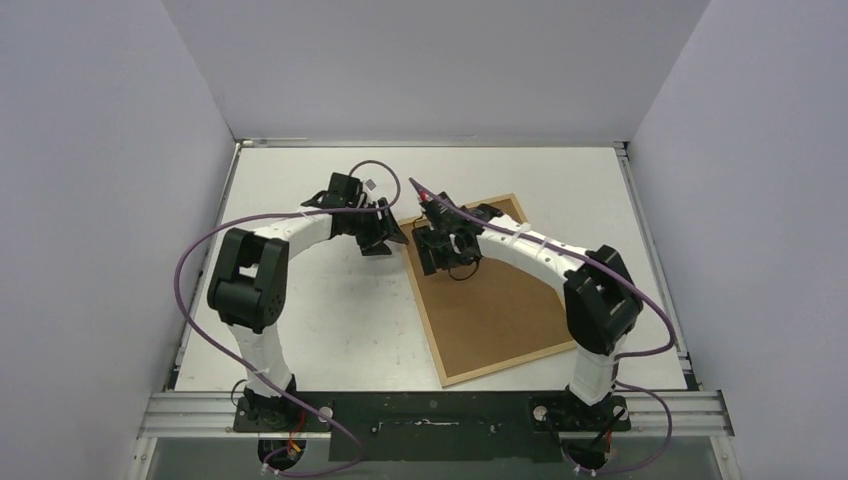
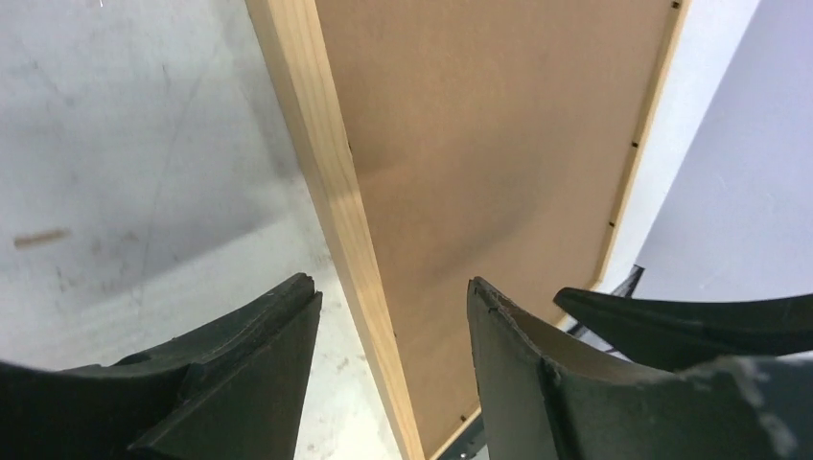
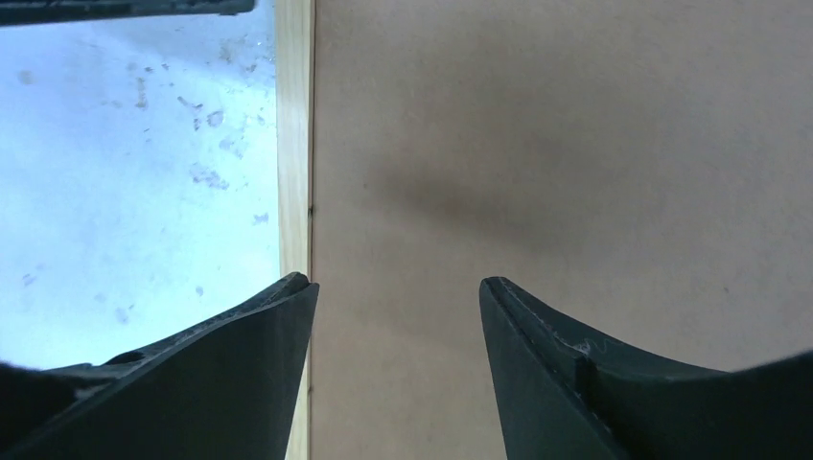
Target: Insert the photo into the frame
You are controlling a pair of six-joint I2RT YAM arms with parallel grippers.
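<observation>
The light-wood frame (image 1: pixel 426 316) lies flat, back side up, right of the table's middle, with the brown backing board (image 1: pixel 495 300) filling it. The photo is not in view. My left gripper (image 1: pixel 392 232) is open just over the frame's far-left edge; in the left wrist view its jaws straddle the wooden rail (image 2: pixel 331 182) without touching it. My right gripper (image 1: pixel 437 248) is open over the backing board near that same edge; the right wrist view shows the board (image 3: pixel 575 144) and the rail (image 3: pixel 293 144) between and beside its jaws.
The white table top (image 1: pixel 330 310) is bounded by grey walls at left, back and right. A metal rail (image 1: pixel 430 410) with both arm bases runs along the near edge. Purple cables loop beside each arm.
</observation>
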